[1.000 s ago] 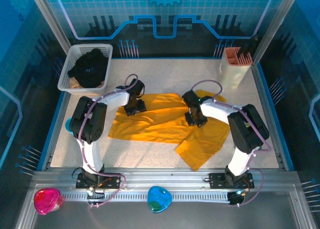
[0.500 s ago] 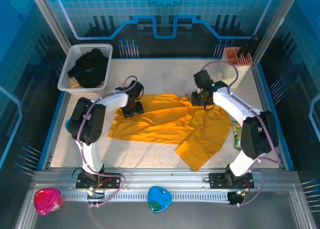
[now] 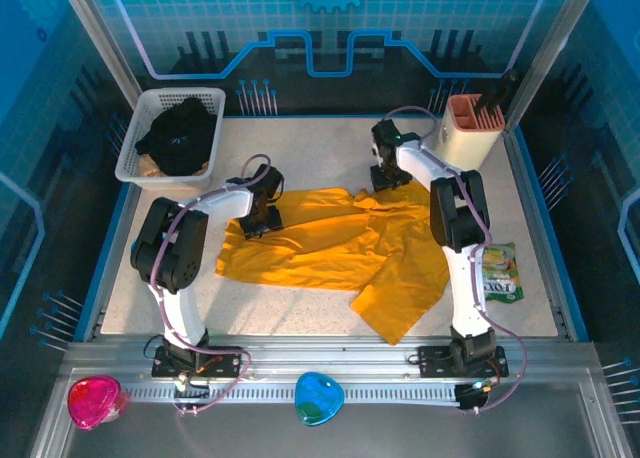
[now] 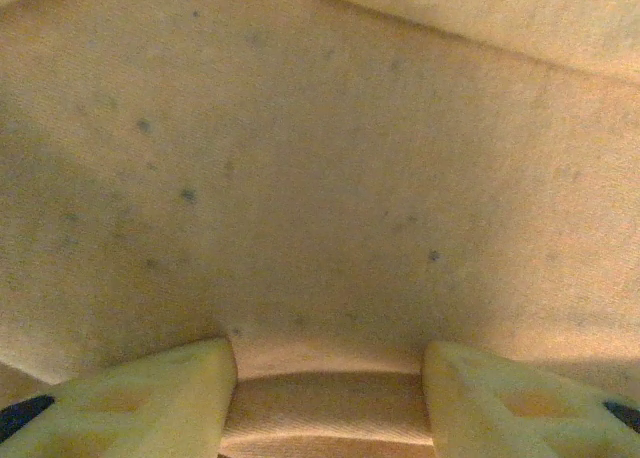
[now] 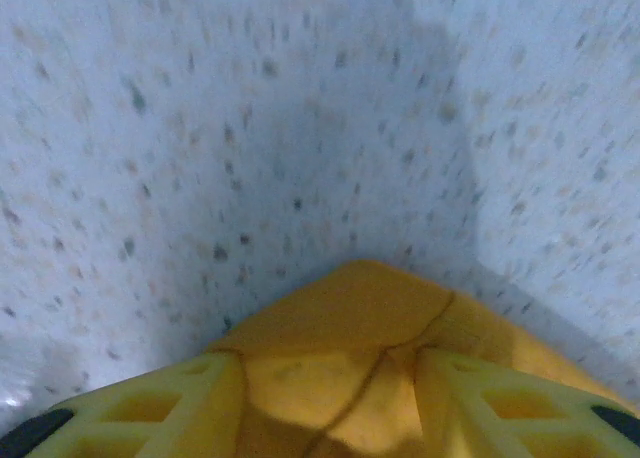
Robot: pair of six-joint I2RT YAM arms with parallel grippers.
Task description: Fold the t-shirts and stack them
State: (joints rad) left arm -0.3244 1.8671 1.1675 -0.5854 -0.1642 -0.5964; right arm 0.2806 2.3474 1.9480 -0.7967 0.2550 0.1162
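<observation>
1. Since a second ago, the yellow shirt (image 3: 310, 243), lying spread mid-surface (image 3: 330, 143), has had the right tool move back to its far corner.
2. At that corner the right tool (image 3: 386, 170) is closing half-parted fingers around cloth; the left tool (image 3: 262, 216) is standing part open about a fold.
3. Over in the basket (image 3: 132, 143) the black shirt (image 3: 178, 133) is waiting.
4. Folding is barely starting, I judge; stacking is remaining.

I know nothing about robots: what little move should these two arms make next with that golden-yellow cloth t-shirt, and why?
Probably draw the right gripper a little to the right, away from the left gripper. The golden-yellow cloth t-shirt lies rumpled on the speckled table, and cloth sits between each gripper's fingers, so a gentle pull should flatten it for folding.
</observation>
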